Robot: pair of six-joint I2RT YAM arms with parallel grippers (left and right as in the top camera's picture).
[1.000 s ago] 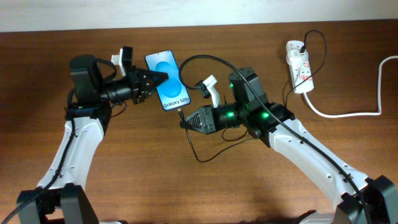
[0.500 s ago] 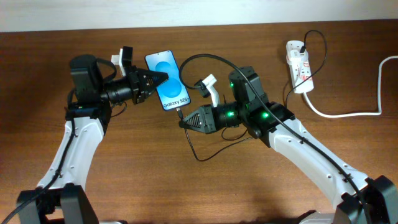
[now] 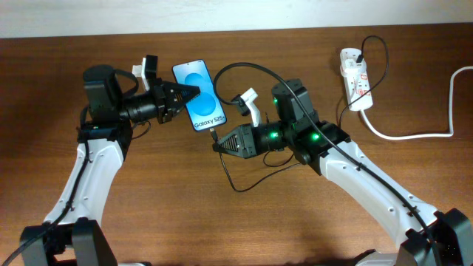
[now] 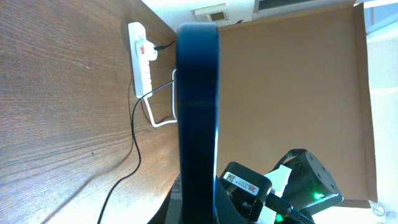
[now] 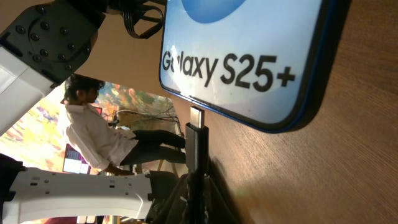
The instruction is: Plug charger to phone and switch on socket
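The phone [image 3: 199, 94], blue screen with a white "Galaxy S25+" band, is held up over the table's upper middle. My left gripper [image 3: 194, 94] is shut on its side edge; in the left wrist view the phone [image 4: 198, 118] fills the centre edge-on. My right gripper [image 3: 216, 145] is shut on the charger's connector [image 3: 214, 135], whose tip sits just short of the phone's bottom edge. In the right wrist view the connector [image 5: 196, 134] points at the phone [image 5: 249, 50], a small gap apart. The black cable [image 3: 255, 74] runs to the white socket [image 3: 355, 79], where its plug sits.
The socket's thick white cord [image 3: 414, 133] loops off to the right edge. Slack black cable [image 3: 244, 185] hangs in the air below my right gripper. The socket also shows in the left wrist view [image 4: 142, 62].
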